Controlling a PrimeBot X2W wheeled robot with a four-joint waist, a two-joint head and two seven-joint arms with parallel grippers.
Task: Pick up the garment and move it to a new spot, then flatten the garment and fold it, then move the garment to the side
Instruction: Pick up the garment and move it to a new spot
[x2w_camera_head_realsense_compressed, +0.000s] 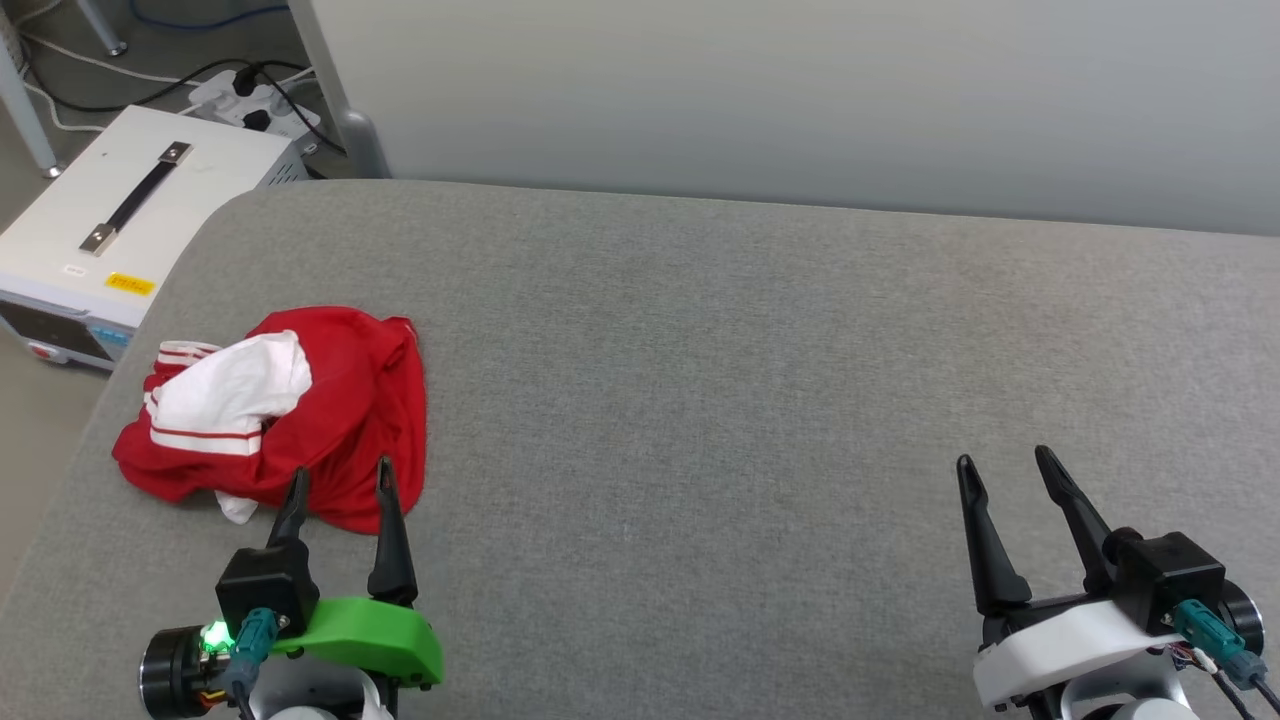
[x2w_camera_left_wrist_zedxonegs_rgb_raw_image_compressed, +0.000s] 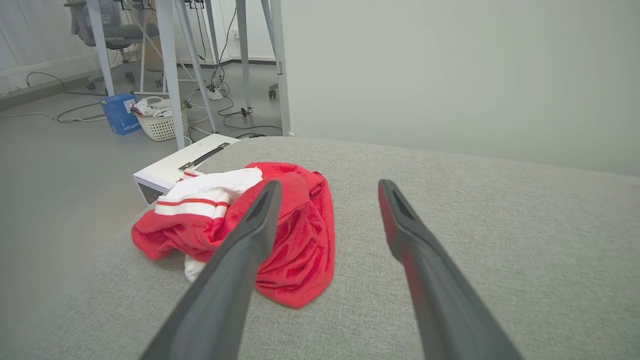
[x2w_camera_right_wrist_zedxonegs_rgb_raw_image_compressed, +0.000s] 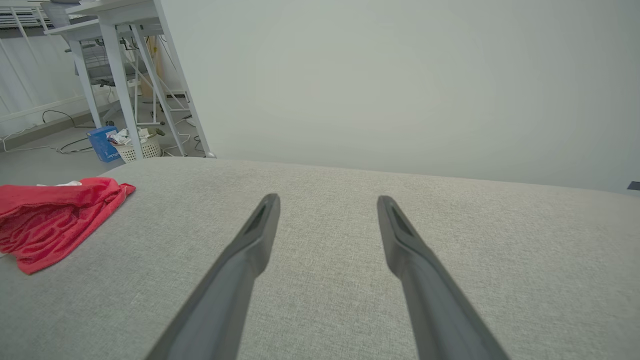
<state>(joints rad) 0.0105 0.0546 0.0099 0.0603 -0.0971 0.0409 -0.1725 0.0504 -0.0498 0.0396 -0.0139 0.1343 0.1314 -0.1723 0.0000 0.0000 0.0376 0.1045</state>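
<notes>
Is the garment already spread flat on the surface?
No, the garment lies bunched in a crumpled heap on the grey surface.

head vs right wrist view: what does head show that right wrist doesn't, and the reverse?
Head view adds: the left pincer, open, by the near edge of the crumpled garment, plus a white box with a handle and a power strip on the floor. Right wrist view adds: a blue box, a white basket and desk legs across the room. Shared: the garment, the grey padded surface, the right pincer open over bare fabric, the pale wall.
</notes>
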